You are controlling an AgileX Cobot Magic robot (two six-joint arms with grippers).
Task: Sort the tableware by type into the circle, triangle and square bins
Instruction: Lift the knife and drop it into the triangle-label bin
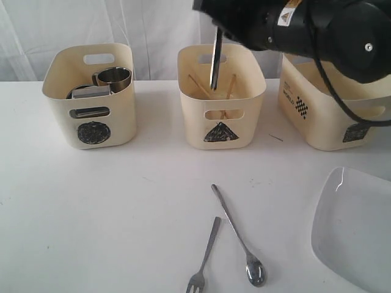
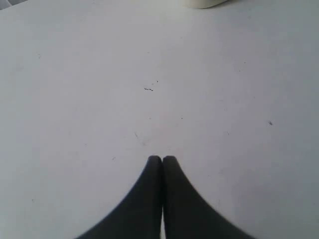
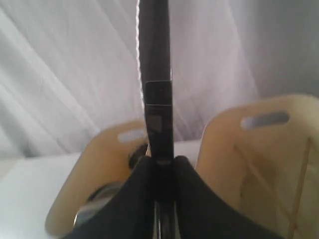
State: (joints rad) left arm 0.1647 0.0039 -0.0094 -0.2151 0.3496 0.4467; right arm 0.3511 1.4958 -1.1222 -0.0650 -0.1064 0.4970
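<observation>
My right gripper is shut on the steel knife, which hangs blade down over the triangle bin. Two wooden chopsticks lie inside that bin. The circle bin holds a steel mug and other steel ware. A fork and a spoon lie on the table in front. The white square plate sits at the front right. My left gripper is shut and empty over bare table; it is out of the exterior view.
The square bin stands at the back right, partly behind my right arm. A white curtain hangs behind the three bins. In the left wrist view, a pale bin's edge just shows.
</observation>
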